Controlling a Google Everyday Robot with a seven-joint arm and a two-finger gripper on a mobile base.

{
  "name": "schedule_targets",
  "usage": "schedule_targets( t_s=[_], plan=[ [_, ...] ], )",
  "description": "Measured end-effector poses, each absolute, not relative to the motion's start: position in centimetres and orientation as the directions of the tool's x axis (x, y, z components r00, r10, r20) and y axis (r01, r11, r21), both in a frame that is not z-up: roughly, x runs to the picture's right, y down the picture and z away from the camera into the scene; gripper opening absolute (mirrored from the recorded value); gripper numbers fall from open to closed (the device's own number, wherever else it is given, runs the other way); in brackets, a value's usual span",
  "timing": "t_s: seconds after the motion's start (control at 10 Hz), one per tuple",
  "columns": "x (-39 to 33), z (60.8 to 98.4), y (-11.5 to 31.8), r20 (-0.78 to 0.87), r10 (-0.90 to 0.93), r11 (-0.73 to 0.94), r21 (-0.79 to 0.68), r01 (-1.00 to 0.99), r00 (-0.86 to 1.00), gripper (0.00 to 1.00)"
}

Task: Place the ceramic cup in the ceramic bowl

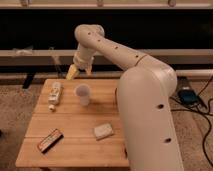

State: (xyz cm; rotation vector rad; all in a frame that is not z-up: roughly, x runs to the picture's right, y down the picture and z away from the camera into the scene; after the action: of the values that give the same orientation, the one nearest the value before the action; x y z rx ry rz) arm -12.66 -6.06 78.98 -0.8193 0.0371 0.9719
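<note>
The ceramic cup (83,94), small, white and handleless, stands upright on the wooden table (75,120), towards the back and near the middle. My gripper (77,72) hangs above the table's back edge, a little behind and to the left of the cup and apart from it. Nothing shows in it. The ceramic bowl is not in view; my arm's large white body (145,115) covers the right part of the table.
A whitish tube (55,94) lies at the left of the table. A dark snack bar (50,140) lies at the front left. A flat whitish block (103,131) lies at the front middle. Cables and a blue object (188,95) lie on the floor at the right.
</note>
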Motion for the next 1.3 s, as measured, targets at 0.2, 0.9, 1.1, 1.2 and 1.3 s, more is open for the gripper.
schedule_targets(
  t_s=[0.2,0.9,1.1,1.2,1.3],
  plan=[
    [-9.9,78.9,-4.9,-0.418,0.723,0.268,-0.564,-0.781,0.550,0.80],
    [-7.5,82.0,-2.5,-0.531,0.695,0.269,-0.434,-0.860,0.485,0.80],
    [-7.6,83.9,-2.0,-0.552,0.686,0.279,-0.403,-0.872,0.475,0.80],
    [-7.4,84.4,-1.9,-0.558,0.686,0.282,-0.388,-0.878,0.467,0.80],
    [-7.0,85.0,-1.9,-0.563,0.688,0.284,-0.371,-0.884,0.458,0.80]
  ],
)
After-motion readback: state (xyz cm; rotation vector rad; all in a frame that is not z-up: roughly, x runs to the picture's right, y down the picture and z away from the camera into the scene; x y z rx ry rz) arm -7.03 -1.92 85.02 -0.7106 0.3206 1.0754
